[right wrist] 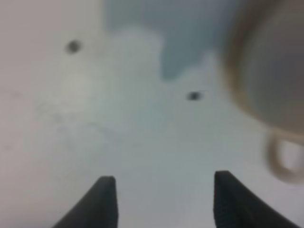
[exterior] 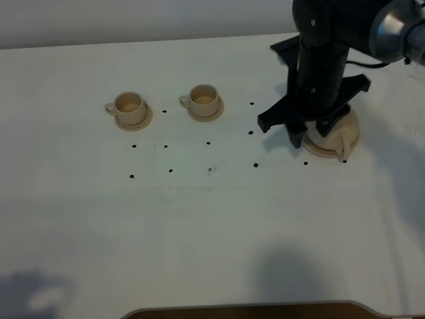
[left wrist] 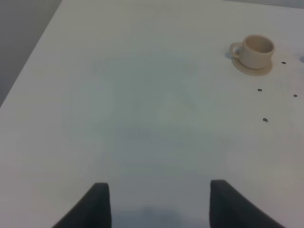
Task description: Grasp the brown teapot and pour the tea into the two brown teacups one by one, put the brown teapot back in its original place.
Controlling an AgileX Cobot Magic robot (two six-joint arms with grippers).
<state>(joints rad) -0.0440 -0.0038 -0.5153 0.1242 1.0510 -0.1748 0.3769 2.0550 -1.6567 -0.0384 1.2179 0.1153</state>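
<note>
No pouring evident: teapot (exterior: pixel 334 136) ungrasped on its saucer (exterior: pixel 319 152), right jaws wide beside it, left jaws wide, empty; both cups (exterior: pixel 130 105) (exterior: pixel 204 98) and return outstanding

White matte bench (exterior: pixel 199 232) across nearly the whole high view, sprinkled with small black dots (exterior: pixel 170 171). Pale grey-white wall (exterior: pixel 133 20) behind the far edge. Soft shadows (exterior: pixel 33 292) near the front left corner. Curved brown strip (exterior: pixel 246 311) along the near edge. Even, diffuse light.
</note>
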